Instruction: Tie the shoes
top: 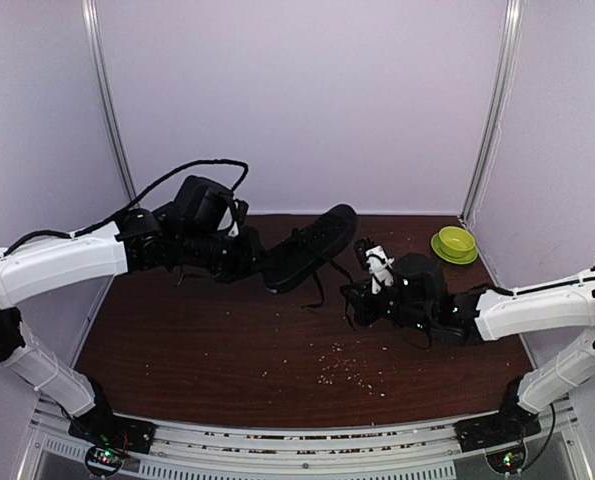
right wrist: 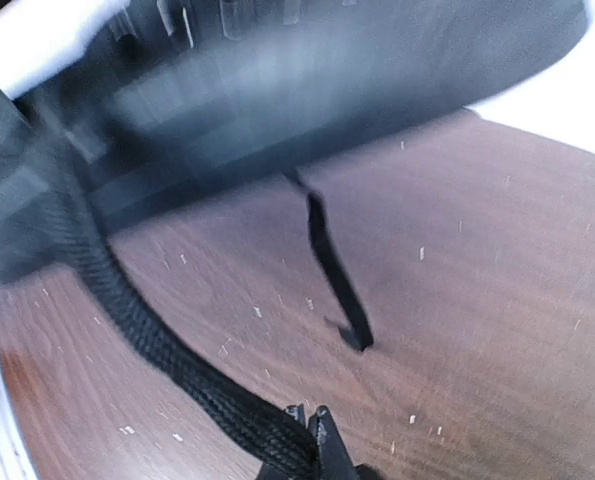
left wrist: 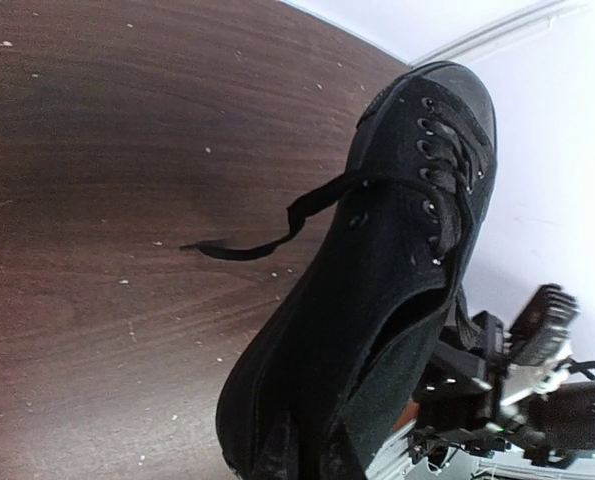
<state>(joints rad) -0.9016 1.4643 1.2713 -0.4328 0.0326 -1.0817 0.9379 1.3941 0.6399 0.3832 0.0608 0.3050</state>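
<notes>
My left gripper [top: 256, 257] clamped the sneaker [top: 312, 245] at its heel, toe angled away. My right gripper [right wrist: 310, 425], beside its laced side, pinched a lace [right wrist: 177, 350] running from it.

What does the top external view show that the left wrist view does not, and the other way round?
Only the top external view shows the round green bowl at the table's far right corner, and the left gripper holding the all-black low-top sneaker by its heel end. Only the left wrist view shows the sneaker's small eyelets and laced front close up. Both show the sneaker, its loose black lace hanging toward the dark brown wooden table, and part of the right arm.
</notes>
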